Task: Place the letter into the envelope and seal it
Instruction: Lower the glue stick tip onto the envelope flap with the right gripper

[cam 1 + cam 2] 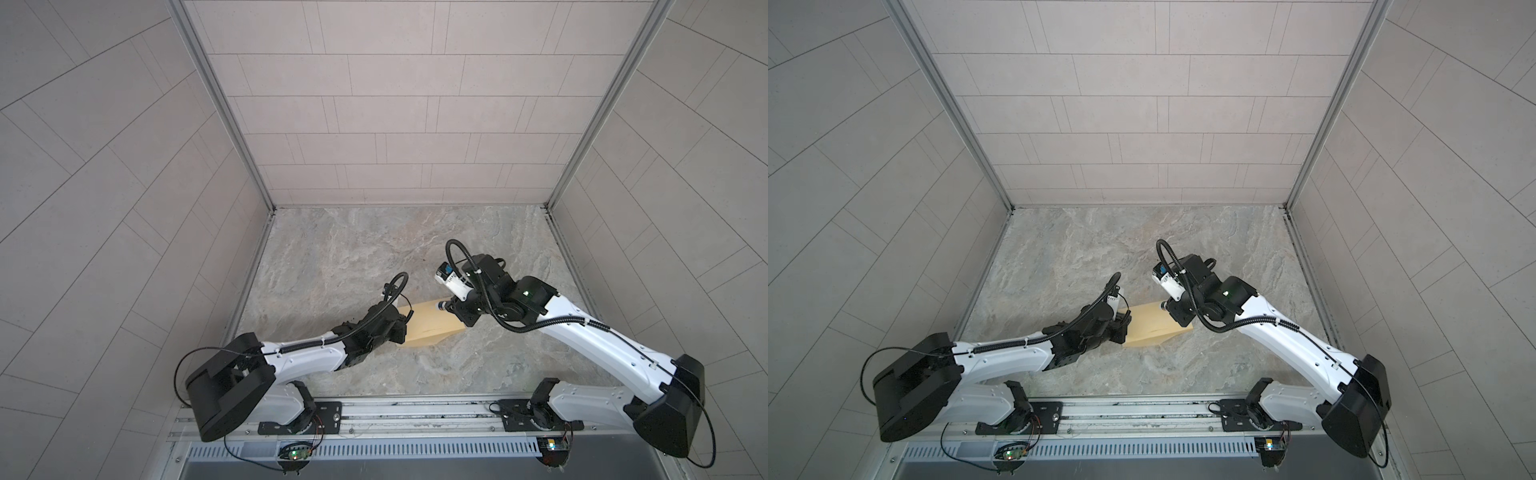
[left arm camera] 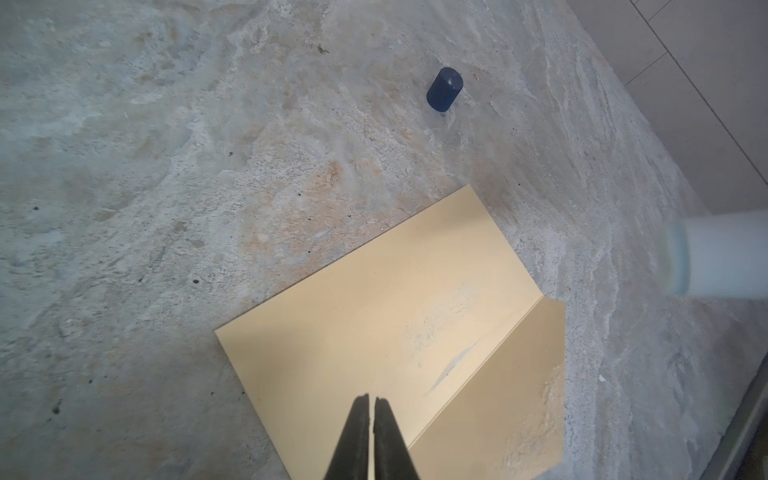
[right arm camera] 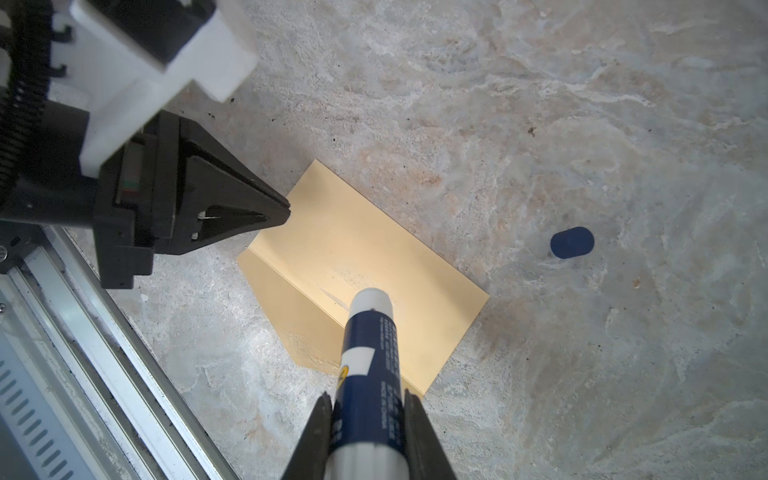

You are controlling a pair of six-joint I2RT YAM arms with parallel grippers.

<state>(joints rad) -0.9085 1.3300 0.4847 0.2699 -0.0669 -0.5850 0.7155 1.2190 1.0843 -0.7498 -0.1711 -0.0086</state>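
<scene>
Bimanual robot at a marbled stone table (image 1: 332, 257), midway through sealing an envelope. At the envelope's left short end, the left gripper (image 2: 371, 401) has its fingers pressed together with nothing between them, their tips over the paper; whether they press it down cannot be told. The envelope (image 1: 428, 328), plain mustard-tan, lies flat on the table between the two grippers, with its flap (image 2: 507, 395) folded open along one long edge. Whitish smears (image 2: 440, 316) show on the envelope's body just beside the flap's fold. The letter appears in no view, so it is probably already inside the envelope. Above the envelope's right part, the right gripper (image 3: 368, 401) pinches an uncapped blue and white glue stick (image 3: 370, 345), its white tip pointing down near the fold; contact cannot be told. The stick's dark blue cap (image 3: 572, 242) stands upright well apart from the envelope. Judged from this, insertion is done and gluing is under way; folding the flap shut and pressing it down remain.
</scene>
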